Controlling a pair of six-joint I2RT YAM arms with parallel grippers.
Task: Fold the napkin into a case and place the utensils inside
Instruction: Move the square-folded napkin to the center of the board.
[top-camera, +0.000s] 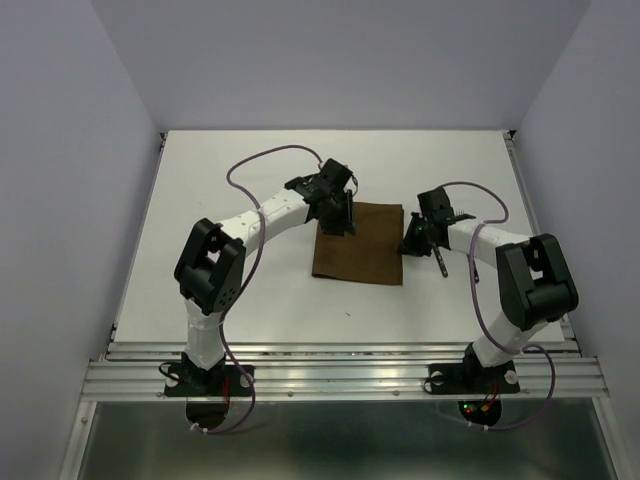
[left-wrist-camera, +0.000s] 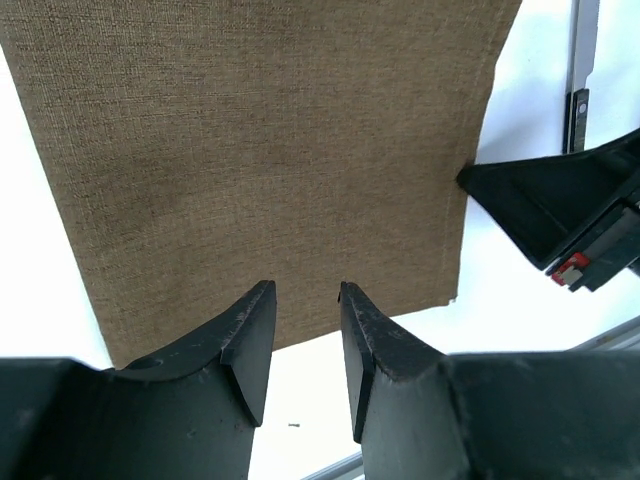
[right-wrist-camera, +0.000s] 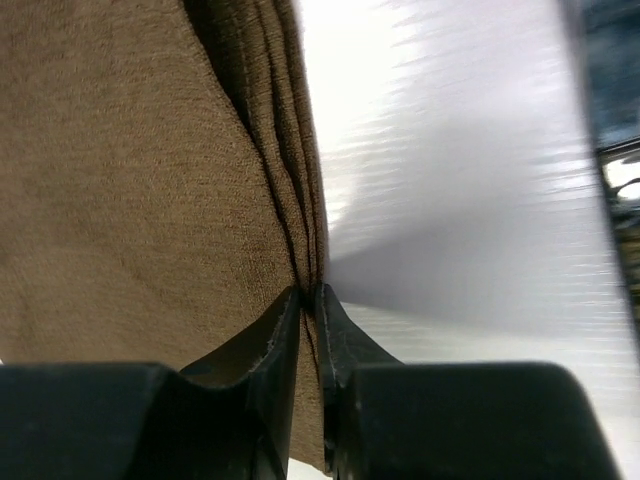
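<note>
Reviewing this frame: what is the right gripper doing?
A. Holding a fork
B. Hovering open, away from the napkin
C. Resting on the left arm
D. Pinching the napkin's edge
D. In the wrist view, the right gripper has its fingers closed on the layered edge of the napkin. The top view shows it at the cloth's right side.

The right wrist view blurs the table (right-wrist-camera: 460, 180) and cuts off the napkin (right-wrist-camera: 130, 180) at left.
</note>
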